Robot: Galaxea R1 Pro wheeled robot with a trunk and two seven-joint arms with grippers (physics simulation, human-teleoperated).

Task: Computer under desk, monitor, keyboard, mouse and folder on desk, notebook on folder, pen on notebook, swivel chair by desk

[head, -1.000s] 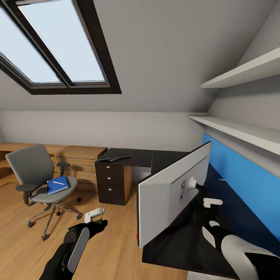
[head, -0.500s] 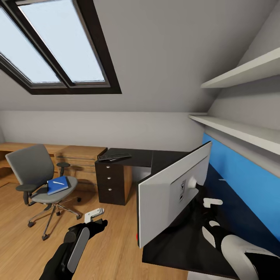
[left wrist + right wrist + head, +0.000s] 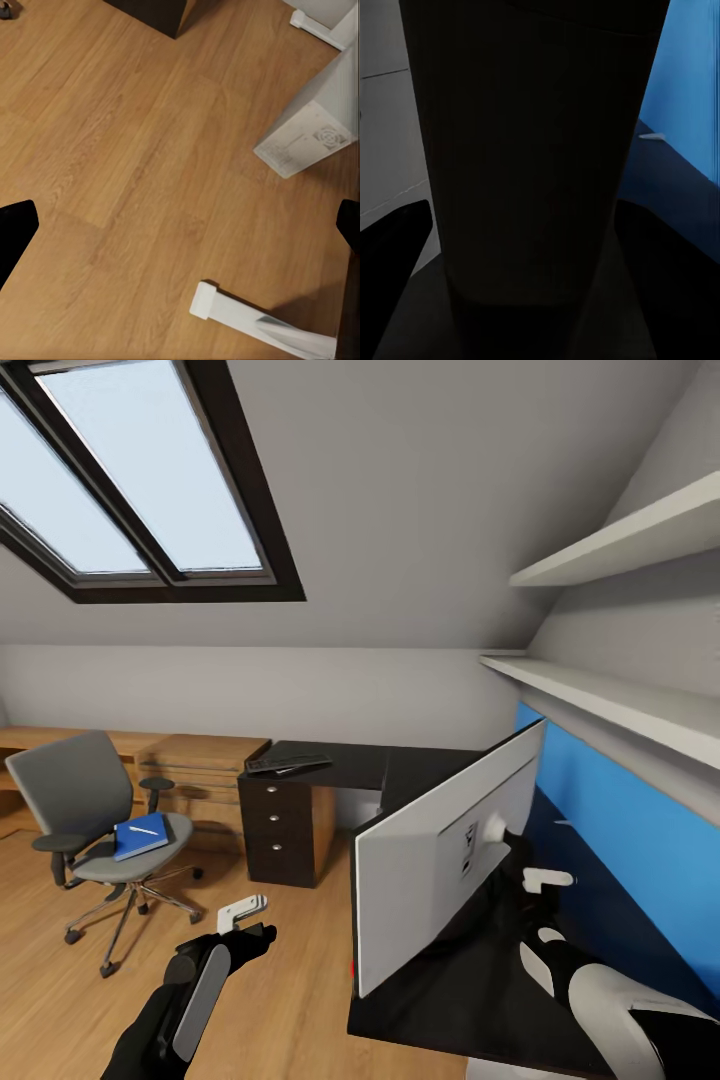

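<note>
The monitor [image 3: 440,860] stands on the dark desk [image 3: 450,1000] with its white back toward me. Behind it my right gripper [image 3: 540,890] is at the stand; in the right wrist view the dark stand [image 3: 540,150] sits between both fingers [image 3: 397,247], shut on it. My left gripper [image 3: 245,918] hangs open over the wooden floor, nothing between its fingers [image 3: 15,240]. The keyboard [image 3: 288,763] lies on the far desk wing. The grey swivel chair [image 3: 70,790] at far left carries a blue notebook or folder [image 3: 140,837] with a pen [image 3: 146,829] on top. The white computer [image 3: 307,139] rests on the floor.
A dark drawer unit [image 3: 285,825] stands under the keyboard's desk wing, with low wooden furniture [image 3: 200,760] beside it. Two white shelves [image 3: 620,700] and a blue wall panel [image 3: 640,830] line the right wall. A white leg [image 3: 262,322] lies across the floor near my left gripper.
The whole picture has slid slightly left, so the camera has moved. Both grippers and the monitor keep their places in the view.
</note>
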